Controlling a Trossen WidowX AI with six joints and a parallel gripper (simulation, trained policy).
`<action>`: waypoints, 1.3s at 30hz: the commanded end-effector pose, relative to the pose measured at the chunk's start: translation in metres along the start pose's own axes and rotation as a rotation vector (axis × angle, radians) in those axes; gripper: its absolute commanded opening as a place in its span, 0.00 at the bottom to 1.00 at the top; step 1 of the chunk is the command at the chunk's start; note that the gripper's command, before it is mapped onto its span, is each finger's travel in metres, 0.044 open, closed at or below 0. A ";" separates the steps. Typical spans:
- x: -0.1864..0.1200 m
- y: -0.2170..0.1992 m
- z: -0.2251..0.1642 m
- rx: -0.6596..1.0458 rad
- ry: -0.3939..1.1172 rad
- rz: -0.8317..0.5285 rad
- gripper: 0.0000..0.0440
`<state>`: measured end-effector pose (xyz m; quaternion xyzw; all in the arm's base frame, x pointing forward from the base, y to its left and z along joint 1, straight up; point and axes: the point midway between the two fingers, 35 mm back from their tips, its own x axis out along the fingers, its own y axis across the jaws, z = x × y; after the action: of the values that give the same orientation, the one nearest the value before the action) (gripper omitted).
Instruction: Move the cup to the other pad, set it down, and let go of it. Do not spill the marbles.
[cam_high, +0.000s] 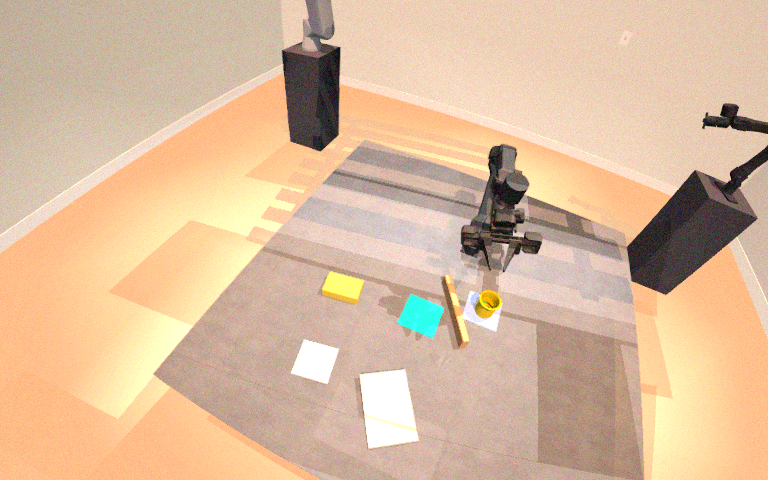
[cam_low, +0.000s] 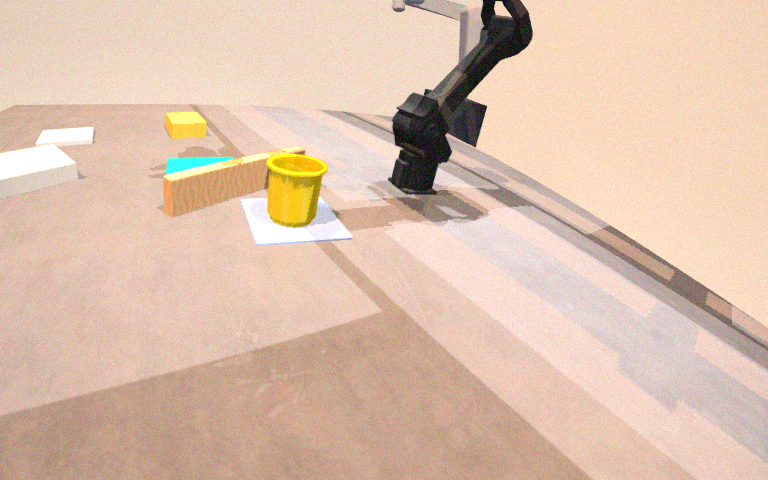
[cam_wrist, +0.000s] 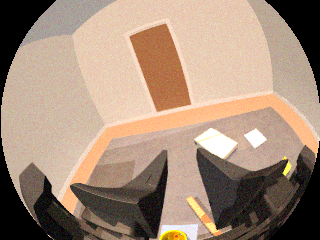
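Note:
A yellow cup (cam_high: 487, 307) (cam_low: 293, 198) (cam_wrist: 173, 236) stands upright on a pale lavender-white pad (cam_high: 491, 325) (cam_low: 266, 236) (cam_wrist: 193, 230). Small reddish specks show inside the cup in the wrist view; single marbles cannot be told apart. A cyan pad (cam_high: 420, 315) (cam_low: 195, 164) lies bare on the far side of a wooden bar from the cup. My gripper (cam_high: 498, 269) (cam_wrist: 182, 153) is partly open and empty, with a gap between the fingertips. It hangs above the table, on the arm's side of the cup, not touching it. The exterior view does not show the gripper.
The wooden bar (cam_high: 455, 314) (cam_low: 218, 186) (cam_wrist: 201, 213) stands between the two pads. A yellow block (cam_high: 343, 287) (cam_low: 185, 125), a thin white square (cam_high: 315, 361) (cam_low: 65, 136) (cam_wrist: 255, 138) and a larger white slab (cam_high: 389, 407) (cam_low: 36, 169) (cam_wrist: 216, 143) lie farther off. Other arms stand on dark pedestals beyond the table.

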<state>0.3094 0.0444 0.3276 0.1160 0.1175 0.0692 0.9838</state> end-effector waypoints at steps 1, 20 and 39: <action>0.000 0.007 0.002 0.051 0.037 0.014 0.30; 0.001 0.033 -0.010 0.338 0.285 0.002 0.33; -0.003 0.057 -0.030 0.621 0.540 -0.114 0.35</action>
<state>0.2946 0.1009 0.3122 0.3634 0.3790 0.0116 0.8510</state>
